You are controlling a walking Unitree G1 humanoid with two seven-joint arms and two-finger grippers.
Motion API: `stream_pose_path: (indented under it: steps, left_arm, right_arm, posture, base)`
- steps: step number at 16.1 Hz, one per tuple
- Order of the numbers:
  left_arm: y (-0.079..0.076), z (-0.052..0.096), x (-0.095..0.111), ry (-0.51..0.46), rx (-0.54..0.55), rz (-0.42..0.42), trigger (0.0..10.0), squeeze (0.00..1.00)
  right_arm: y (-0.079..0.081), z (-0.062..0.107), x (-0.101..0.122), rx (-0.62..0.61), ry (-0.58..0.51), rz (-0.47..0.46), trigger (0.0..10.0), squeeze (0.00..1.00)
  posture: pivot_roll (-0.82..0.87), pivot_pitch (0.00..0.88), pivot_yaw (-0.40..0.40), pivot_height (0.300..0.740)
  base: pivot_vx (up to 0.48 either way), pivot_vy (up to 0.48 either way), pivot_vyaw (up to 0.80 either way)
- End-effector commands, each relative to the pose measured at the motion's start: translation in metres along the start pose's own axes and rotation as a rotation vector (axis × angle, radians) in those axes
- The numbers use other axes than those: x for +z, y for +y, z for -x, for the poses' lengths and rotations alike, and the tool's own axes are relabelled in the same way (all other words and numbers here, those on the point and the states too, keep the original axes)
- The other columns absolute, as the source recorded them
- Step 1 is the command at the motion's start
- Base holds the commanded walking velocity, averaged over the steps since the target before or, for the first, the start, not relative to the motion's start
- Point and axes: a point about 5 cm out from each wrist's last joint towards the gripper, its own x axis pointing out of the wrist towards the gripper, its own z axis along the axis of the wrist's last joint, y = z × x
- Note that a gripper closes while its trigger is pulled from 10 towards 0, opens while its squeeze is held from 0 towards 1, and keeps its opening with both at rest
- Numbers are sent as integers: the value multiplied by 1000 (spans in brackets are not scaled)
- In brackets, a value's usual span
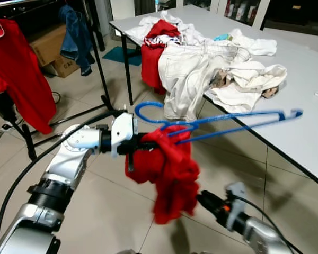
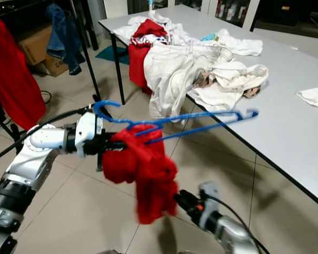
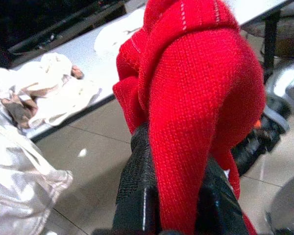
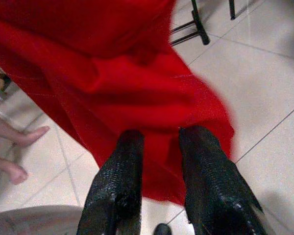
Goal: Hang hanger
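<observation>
Hanger (image 1: 222,120) with red garment (image 1: 172,172) pinched by left fingers (image 3: 137,191); right fingers (image 4: 208,181) spread.

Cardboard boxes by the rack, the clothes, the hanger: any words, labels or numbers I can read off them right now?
None can be read for certain.
Cardboard box: dark printing on its side, too small and blurred to read.
Blue hanger: no marking visible.
Red garment, clamped in the left gripper fingers: plain knit, no label showing.
White clothes on the table: no print or tag visible.
</observation>
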Motion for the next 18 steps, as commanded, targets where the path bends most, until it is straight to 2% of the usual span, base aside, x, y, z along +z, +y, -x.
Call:
stream_pose_path:
  steps: [1, 3, 5, 7, 8, 9, 10, 13, 18]
  left_arm:
    - [6, -3, 8, -31, 22, -33, 10000, 0]
    - [8, -8, 10, -50, 30, -33, 10000, 0]
    - [9, -11, 12, -62, 31, -37, 10000, 0]
    - [9, -11, 12, -63, 31, -38, 10000, 0]
    - [10, -10, 11, -60, 31, -38, 10000, 0]
    - [10, -10, 11, -58, 31, -38, 10000, 0]
    - [11, -9, 10, -54, 32, -37, 10000, 0]
    - [11, -8, 8, -47, 37, -33, 10000, 0]
    - [13, -6, 4, -39, 53, -25, 10000, 0]
  right_arm:
    - [2, -11, 8, -15, -10, 52, 10000, 0]
    - [9, -20, 16, 12, -27, 67, 10000, 0]
    - [10, -28, 23, -20, -37, 97, 10000, 0]
    - [13, -32, 25, 11, -66, 73, 10000, 0]
    - [18, -34, 30, 59, -103, 45, 4588, 0]
    - [20, -35, 33, 80, -131, 32, 667, 0]
    - [23, -34, 38, 116, -175, 4, 0, 0]
    - [25, -31, 45, 179, -250, -51, 0, 0]
    - [12, -12, 49, 146, -346, -134, 0, 0]
  posture:
    - [-132, 0, 41, 740]
    - [-125, 0, 38, 740]
    - [-124, 0, 37, 740]
    - [-125, 0, 40, 740]
    - [-125, 0, 40, 740]
    - [-125, 0, 40, 740]
    - [-122, 0, 40, 740]
    - [-123, 0, 40, 740]
    - [-130, 0, 36, 740]
  base:
    - [0, 0, 0]
    - [0, 0, 0]
    - [0, 0, 0]
    - [0, 0, 0]
    - [0, 0, 0]
    - [0, 0, 0]
    - [0, 0, 0]
    - [0, 0, 0]
    - [0, 0, 0]
